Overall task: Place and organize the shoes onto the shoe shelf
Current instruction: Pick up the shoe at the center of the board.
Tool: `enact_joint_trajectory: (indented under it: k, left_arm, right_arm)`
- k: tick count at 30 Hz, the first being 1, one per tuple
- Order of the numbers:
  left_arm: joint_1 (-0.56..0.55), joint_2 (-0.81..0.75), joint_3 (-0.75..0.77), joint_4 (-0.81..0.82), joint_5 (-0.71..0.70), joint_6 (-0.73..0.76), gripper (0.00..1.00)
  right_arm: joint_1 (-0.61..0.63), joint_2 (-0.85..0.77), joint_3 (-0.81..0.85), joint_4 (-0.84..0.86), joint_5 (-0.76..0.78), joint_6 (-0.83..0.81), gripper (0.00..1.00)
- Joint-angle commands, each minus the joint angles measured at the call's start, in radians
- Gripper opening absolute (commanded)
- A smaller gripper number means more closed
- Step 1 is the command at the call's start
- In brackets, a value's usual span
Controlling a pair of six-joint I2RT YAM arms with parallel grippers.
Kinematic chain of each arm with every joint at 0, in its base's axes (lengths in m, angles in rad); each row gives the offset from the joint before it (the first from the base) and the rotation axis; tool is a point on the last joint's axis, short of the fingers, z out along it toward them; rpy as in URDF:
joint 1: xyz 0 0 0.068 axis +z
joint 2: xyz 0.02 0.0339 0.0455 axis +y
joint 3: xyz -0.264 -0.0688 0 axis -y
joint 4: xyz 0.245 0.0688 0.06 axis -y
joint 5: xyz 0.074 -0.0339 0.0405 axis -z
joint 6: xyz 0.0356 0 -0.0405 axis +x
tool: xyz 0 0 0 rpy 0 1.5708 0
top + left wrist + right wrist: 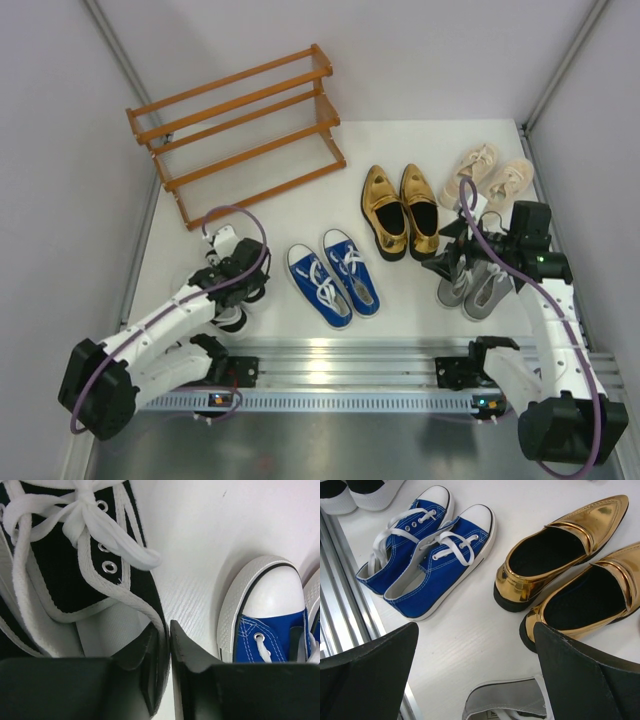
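My left gripper [169, 630] is shut on the inner side wall of a black-and-white sneaker [65, 575], one finger inside the shoe and one outside. In the top view that gripper [235, 290] covers most of the pair at the near left. The blue sneakers [333, 280] lie just to its right. The gold loafers [400, 210] and beige lace-ups [490, 175] sit farther back. My right gripper [475, 640] hangs open over the grey sneakers [475, 285], with a grey collar [505, 700] below it. The orange-brown shoe shelf [240, 125] stands bare at the back left.
A metal rail [330, 360] runs along the near edge between the arm bases. Grey walls close in on the left and right of the white table [300, 215]. A white toe cap [272, 630] lies close beside the left fingers.
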Motion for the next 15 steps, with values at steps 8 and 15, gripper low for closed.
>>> enact_joint_trajectory:
  k: [8,15]
  left_arm:
    - [-0.054,-0.116,0.031,0.083,-0.118,0.173,0.00]
    - [-0.054,-0.127,0.143,0.129,-0.112,0.394,0.00]
  right_arm:
    - [0.012,-0.012,0.004,0.014,-0.012,-0.039,0.99]
    - [0.012,-0.012,0.006,0.011,-0.012,-0.042,1.00]
